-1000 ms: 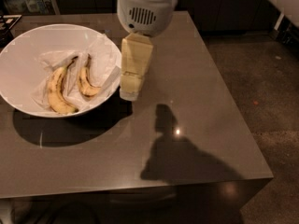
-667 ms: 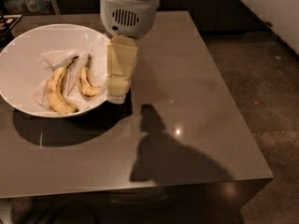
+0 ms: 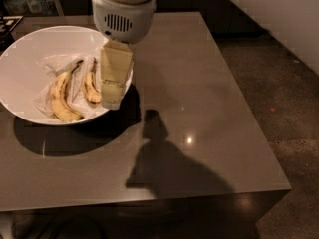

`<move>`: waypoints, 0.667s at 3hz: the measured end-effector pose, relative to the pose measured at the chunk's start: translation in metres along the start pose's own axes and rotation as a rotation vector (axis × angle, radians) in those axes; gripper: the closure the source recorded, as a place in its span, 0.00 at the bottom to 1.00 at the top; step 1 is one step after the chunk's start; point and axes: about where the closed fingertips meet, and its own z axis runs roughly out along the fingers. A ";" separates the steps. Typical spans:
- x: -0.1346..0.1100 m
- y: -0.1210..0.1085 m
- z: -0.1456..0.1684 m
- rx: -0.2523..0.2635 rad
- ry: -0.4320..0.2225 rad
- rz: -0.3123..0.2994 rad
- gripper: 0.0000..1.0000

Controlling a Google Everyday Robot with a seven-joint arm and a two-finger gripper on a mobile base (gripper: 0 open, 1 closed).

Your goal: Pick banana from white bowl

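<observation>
The white bowl [image 3: 20,68] sits on the left of the brown table, lined with crumpled white paper. Two bananas lie in it: a longer one [image 3: 59,97] on the left and a shorter one [image 3: 90,87] to its right. My gripper [image 3: 111,99] hangs from the white arm housing [image 3: 123,9] over the bowl's right rim, just right of the shorter banana, its cream fingers pointing down. It holds nothing that I can see.
The brown table [image 3: 199,108] stretches to the right and front of the bowl, with the arm's shadow on it. Dark floor [image 3: 279,98] lies past the table's right edge. Dark clutter stands at the far left back.
The arm and gripper have moved left, from beside the bowl's right edge to over its right rim, close to the shorter banana. The bananas and bowl have not moved.
</observation>
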 end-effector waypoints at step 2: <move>-0.035 -0.011 0.022 0.018 0.000 0.019 0.00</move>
